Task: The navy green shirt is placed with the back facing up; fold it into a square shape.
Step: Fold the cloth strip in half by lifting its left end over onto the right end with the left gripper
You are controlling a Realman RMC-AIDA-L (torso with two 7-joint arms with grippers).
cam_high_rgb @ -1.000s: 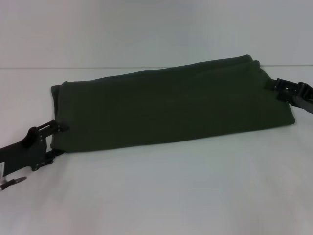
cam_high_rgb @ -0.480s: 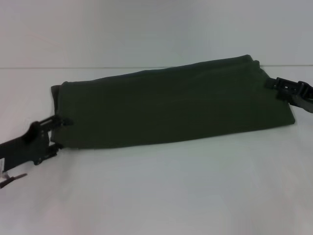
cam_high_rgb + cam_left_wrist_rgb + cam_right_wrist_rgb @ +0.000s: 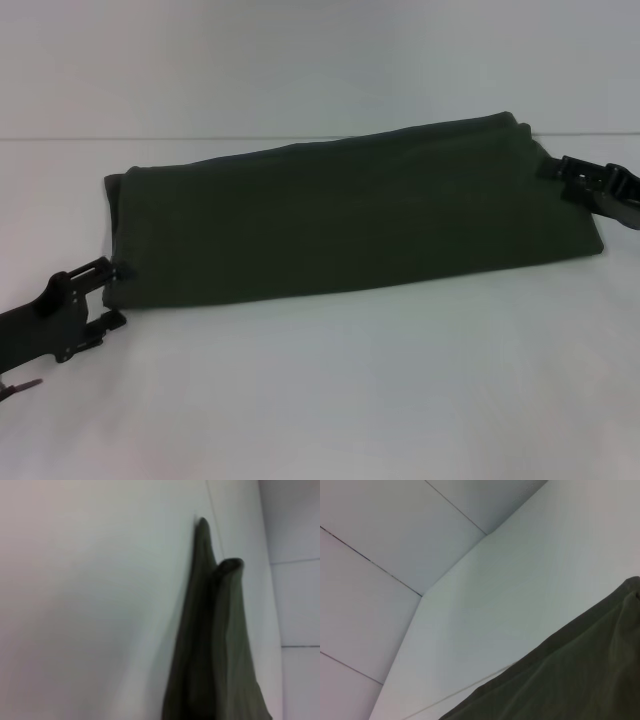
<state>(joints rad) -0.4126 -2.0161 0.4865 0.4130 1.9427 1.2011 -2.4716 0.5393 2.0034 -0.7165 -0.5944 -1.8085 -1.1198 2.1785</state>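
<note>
The navy green shirt (image 3: 350,220) lies plain side up, folded into one long band slanting across the white table (image 3: 350,390) from near left to far right. My left gripper (image 3: 108,295) sits low at the band's near left corner, open, with that corner just at its fingertips. At the band's far right end my right gripper (image 3: 556,168) rests against the cloth's edge. The left wrist view looks along the shirt's (image 3: 215,645) folded layers. A stretch of the shirt (image 3: 570,680), the table and the wall shows in the right wrist view.
White tabletop spreads in front of the shirt toward me. The table's far edge (image 3: 100,138) runs just behind the band, and a pale wall with panel seams (image 3: 370,560) stands behind it.
My left gripper has drawn back a little to the left and toward me from the shirt's near left corner. The right gripper has barely moved.
</note>
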